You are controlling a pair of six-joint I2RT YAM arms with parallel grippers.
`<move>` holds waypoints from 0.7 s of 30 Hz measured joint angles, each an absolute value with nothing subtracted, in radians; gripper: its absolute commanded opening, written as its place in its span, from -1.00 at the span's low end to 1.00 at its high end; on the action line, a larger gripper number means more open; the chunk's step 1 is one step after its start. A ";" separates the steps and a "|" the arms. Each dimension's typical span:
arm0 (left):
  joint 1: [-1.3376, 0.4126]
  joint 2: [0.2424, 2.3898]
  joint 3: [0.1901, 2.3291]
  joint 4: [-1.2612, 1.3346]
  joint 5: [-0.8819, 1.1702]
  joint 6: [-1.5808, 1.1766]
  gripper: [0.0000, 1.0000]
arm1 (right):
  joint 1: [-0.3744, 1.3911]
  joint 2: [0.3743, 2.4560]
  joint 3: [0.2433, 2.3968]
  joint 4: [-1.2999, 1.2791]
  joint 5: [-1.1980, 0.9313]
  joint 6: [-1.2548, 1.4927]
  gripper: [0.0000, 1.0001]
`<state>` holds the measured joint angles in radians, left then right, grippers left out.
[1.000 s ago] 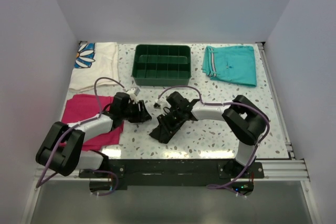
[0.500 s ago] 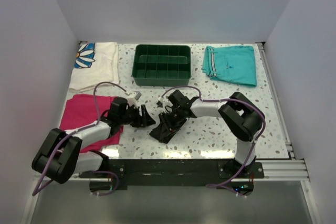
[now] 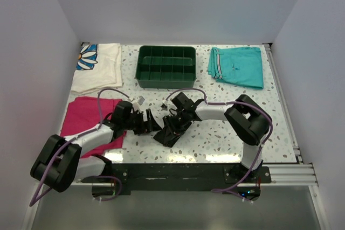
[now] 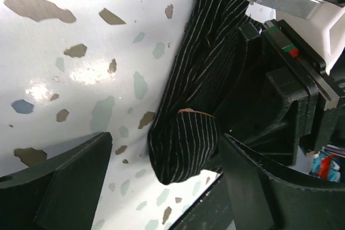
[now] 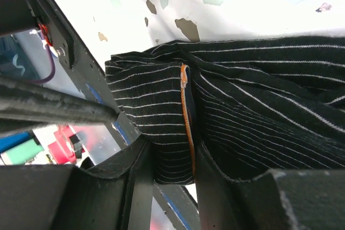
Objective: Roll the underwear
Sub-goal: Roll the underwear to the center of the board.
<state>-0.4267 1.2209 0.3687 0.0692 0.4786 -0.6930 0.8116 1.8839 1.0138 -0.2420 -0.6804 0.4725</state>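
The underwear (image 3: 168,133) is a bunched, partly rolled black striped bundle at the table's front middle. My right gripper (image 3: 176,123) is shut on it; in the right wrist view its fingers (image 5: 135,176) pinch a fold with an orange-edged hem (image 5: 187,117). My left gripper (image 3: 147,123) is open just left of the bundle. In the left wrist view (image 4: 164,139) its jaws straddle the rolled end of the underwear (image 4: 183,146) without closing on it. The right gripper's body (image 4: 285,90) is close on the far side.
A green divided tray (image 3: 167,81) stands at the back middle. Teal shorts (image 3: 237,66) lie at the back right. A magenta folded cloth (image 3: 81,114) lies under my left arm and a white floral cloth (image 3: 99,65) at the back left.
My left gripper has moved right and toward the front, up to the underwear's left end. The right gripper holds almost still on the fabric.
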 measured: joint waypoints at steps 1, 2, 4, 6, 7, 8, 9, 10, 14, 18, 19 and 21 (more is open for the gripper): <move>-0.427 1.221 0.372 0.059 0.487 -0.700 0.80 | 0.812 1.884 1.015 -0.245 -0.676 0.472 -0.31; -0.427 1.222 0.376 0.051 0.495 -0.708 0.81 | 0.812 1.884 1.016 -0.247 -0.673 0.472 -0.31; -0.429 1.232 0.384 0.039 0.510 -0.723 0.89 | 0.813 1.882 1.017 -0.249 -0.670 0.472 -0.31; -0.442 1.250 0.398 0.034 0.518 -0.742 0.89 | 0.813 1.879 1.017 -0.250 -0.664 0.473 -0.31; -0.453 1.260 0.406 0.033 0.517 -0.746 0.89 | 0.814 1.877 1.017 -0.253 -0.661 0.472 -0.31; -0.461 1.269 0.414 0.029 0.513 -0.751 0.89 | 0.813 1.873 1.016 -0.258 -0.656 0.472 -0.31; -0.466 1.275 0.419 0.027 0.508 -0.759 0.87 | 0.812 1.869 1.014 -0.263 -0.649 0.472 -0.31; -0.476 1.283 0.426 0.027 0.501 -0.771 0.84 | 0.812 1.862 1.011 -0.270 -0.641 0.471 -0.31; -0.500 1.294 0.428 0.038 0.482 -0.813 0.71 | 0.811 1.842 1.003 -0.286 -0.613 0.468 -0.31; -0.514 1.295 0.418 0.053 0.464 -0.855 0.56 | 0.815 1.829 0.997 -0.287 -0.589 0.467 -0.31; -0.516 1.296 0.416 0.055 0.463 -0.862 0.48 | 0.815 1.824 0.994 -0.286 -0.581 0.467 -0.31; -0.520 1.304 0.415 0.056 0.456 -0.879 0.26 | 0.815 1.818 0.991 -0.284 -0.574 0.467 -0.31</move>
